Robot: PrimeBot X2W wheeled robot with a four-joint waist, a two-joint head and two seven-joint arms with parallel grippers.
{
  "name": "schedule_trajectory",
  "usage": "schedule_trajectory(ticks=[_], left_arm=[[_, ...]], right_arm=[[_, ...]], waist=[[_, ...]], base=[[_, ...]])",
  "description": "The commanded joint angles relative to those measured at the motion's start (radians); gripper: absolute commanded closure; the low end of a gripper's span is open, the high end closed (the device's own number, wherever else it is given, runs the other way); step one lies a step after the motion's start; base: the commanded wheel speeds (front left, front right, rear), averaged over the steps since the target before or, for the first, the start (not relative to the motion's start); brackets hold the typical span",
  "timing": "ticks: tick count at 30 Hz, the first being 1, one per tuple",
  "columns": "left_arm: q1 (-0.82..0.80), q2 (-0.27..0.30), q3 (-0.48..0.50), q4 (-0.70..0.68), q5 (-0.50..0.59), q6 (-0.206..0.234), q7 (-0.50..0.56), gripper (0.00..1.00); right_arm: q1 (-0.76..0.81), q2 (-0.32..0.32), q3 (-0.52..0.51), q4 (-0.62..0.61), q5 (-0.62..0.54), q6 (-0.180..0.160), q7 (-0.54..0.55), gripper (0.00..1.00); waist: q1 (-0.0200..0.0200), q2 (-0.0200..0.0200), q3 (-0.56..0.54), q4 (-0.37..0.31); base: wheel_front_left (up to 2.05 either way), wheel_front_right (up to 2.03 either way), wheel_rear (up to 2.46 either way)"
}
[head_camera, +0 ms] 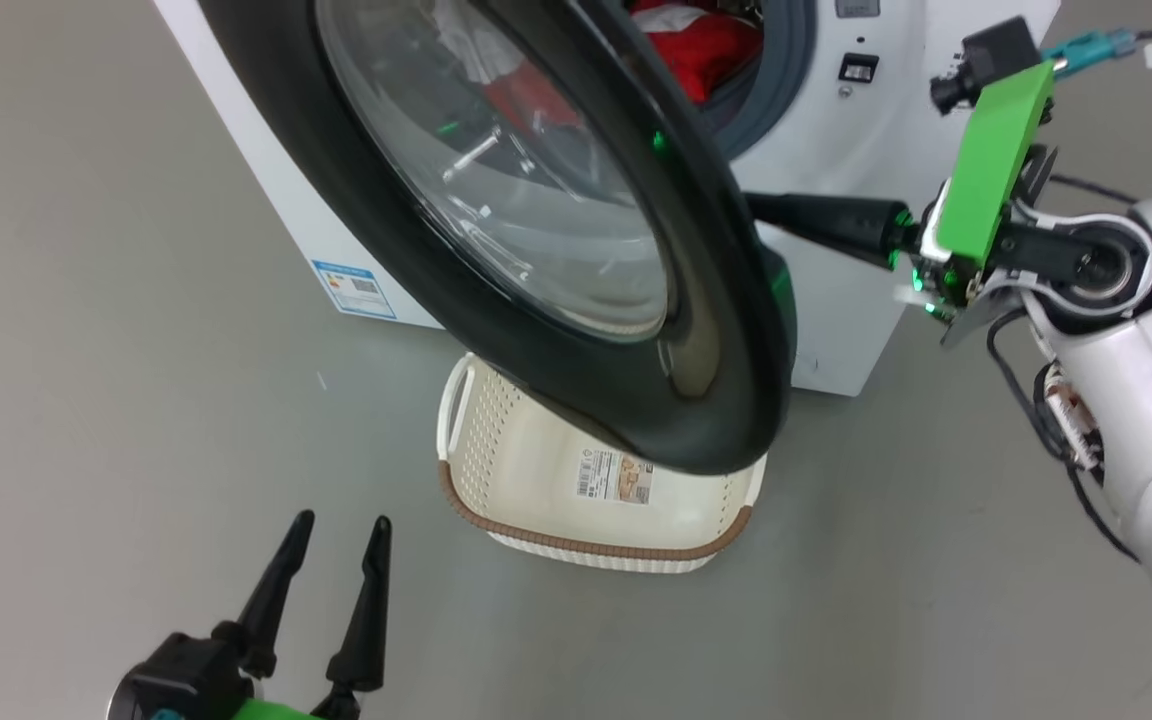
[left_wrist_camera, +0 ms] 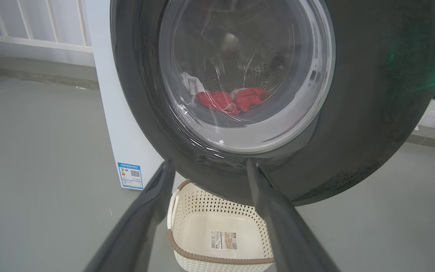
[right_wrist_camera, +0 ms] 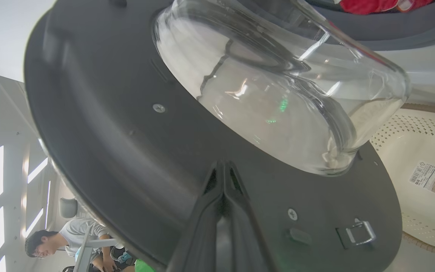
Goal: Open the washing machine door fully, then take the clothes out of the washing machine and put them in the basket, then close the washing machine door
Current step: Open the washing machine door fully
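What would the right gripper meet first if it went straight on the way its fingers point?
The washing machine door: its dark inner face beside the glass bowl. The shut right gripper looks almost against it, though depth is unclear.

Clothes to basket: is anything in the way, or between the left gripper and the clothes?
The washing machine door, only partly open, stands between the open left gripper and the clothes, and its lower rim overhangs part of the basket. The shut right gripper is at the door's inner face.
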State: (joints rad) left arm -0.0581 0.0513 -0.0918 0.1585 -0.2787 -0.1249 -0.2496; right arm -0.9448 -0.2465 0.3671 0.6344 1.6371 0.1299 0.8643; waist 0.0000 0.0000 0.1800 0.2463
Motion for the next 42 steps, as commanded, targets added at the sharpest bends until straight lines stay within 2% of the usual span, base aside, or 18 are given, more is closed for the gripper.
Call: schedule_trajectory(ticks=[1,11,23,31,42], left_arm=[[0.007,0.008,0.038,-0.031,0.010,-0.006,-0.012,0.00],[0.040,0.005,0.034,-0.043,0.029,-0.006,-0.012,0.00],[0.088,0.001,0.046,-0.049,0.041,-0.006,-0.012,0.00],[0.112,0.000,0.056,-0.050,0.045,-0.006,-0.012,0.00],[0.118,-0.001,0.062,-0.054,0.041,-0.006,-0.012,0.00]], right_arm=[[0.028,0.023,0.010,-0.048,0.015,0.001,0.012,1.00],[0.136,0.040,0.034,-0.151,0.029,0.001,0.029,1.00],[0.278,0.063,0.056,-0.280,0.029,0.001,0.015,1.00],[0.358,0.100,0.068,-0.318,0.013,0.001,-0.021,1.00],[0.379,0.155,0.109,-0.330,-0.039,0.001,-0.069,1.00]], waist=[[0.0000,0.0000,-0.016,0.010],[0.0000,0.0000,-0.051,0.047],[0.0000,0.0000,-0.108,0.134],[0.0000,0.0000,-0.140,0.196],[0.0000,0.0000,-0.150,0.263]], base=[[0.00,0.00,0.00],[0.00,0.00,0.00],[0.00,0.00,0.00],[0.00,0.00,0.00],[0.00,0.00,0.00]])
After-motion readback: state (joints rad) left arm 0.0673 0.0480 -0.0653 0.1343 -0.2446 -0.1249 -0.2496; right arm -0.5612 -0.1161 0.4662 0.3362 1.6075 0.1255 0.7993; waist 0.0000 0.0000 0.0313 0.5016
